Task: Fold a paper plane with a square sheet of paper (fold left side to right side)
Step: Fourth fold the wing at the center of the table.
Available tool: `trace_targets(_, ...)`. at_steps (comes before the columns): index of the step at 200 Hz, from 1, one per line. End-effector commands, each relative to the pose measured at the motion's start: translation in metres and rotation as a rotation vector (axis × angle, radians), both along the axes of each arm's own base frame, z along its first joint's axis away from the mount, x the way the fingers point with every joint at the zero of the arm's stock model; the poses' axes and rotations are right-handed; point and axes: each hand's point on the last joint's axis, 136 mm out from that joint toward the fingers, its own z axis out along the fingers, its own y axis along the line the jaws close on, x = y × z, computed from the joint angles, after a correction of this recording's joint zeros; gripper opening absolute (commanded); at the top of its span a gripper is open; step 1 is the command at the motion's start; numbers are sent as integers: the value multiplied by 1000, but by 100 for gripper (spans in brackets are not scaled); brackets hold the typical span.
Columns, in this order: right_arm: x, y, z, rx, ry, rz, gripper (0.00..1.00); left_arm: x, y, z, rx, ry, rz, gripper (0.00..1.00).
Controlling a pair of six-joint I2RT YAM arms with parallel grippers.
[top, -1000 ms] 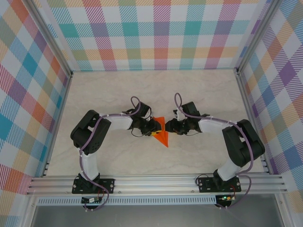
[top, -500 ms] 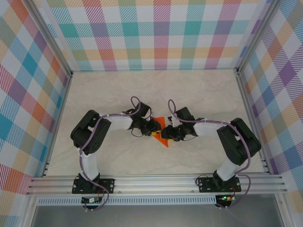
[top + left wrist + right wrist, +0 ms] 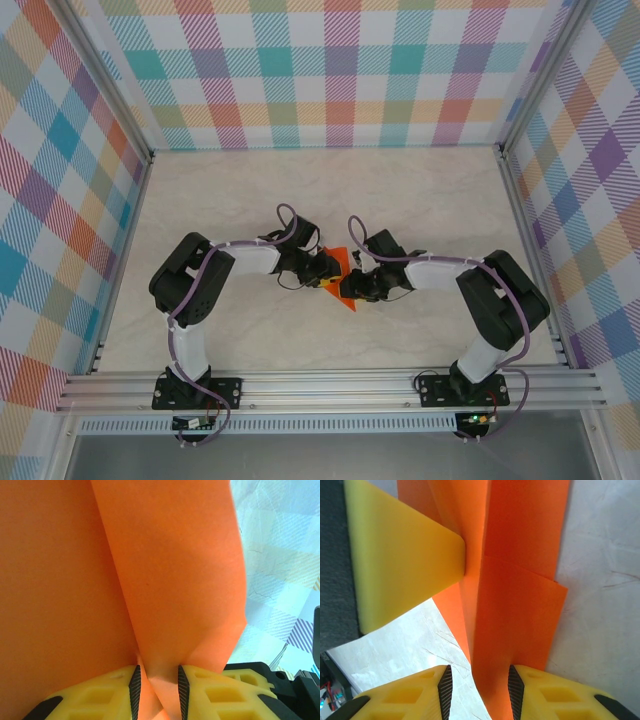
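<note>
- One square sheet of paper (image 3: pixel 346 296), bright orange, is seen near the middle of the table (image 3: pixel 250 200), held up off it, with a pointed end toward 5 o'clock.
- Several creases and overlapping layers are already made, so the early folds are judged done. A finished dart is not yet seen, and final folds are judged to remain.
- At the sheet's 9 o'clock, a bunched fold is pinched between the pads of the left gripper (image 3: pixel 157 680).
- At 3 o'clock, the right gripper (image 3: pixel 479 685) is set astride a layered edge: one pad is touched, and a gap is left at the other.
- Compared with a second ago, the right gripper has been brought in toward 9 o'clock and more orange is covered; the left arm is unchanged.
</note>
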Motion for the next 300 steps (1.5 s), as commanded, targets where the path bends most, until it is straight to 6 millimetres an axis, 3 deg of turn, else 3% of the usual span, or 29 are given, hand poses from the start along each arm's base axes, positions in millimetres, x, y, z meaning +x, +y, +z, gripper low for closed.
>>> trace_targets(1,-1,-5,0,-71,-26,29,37,-2,-2,-4,20,-7,-20,29)
trace_targets(37,-2,-3,-4,-80,-19,36,28,-2,-2,-4,22,-6,-19,29)
trace_targets(106,4,4,8,-35,-88,86,11,-3,0,-6,29,-7,-20,29)
trace_targets(169,18,2,23,-57,-159,67,33,-4,0,-4,27,-9,-20,29)
trace_targets(239,32,10,12,-62,-168,54,40,-3,0,-2,24,-13,-18,29)
trace_targets(270,31,13,6,-50,-149,62,36,-2,0,-2,24,-16,-12,28)
trace_targets(300,26,11,3,-56,-131,69,25,1,1,3,30,-29,-10,26)
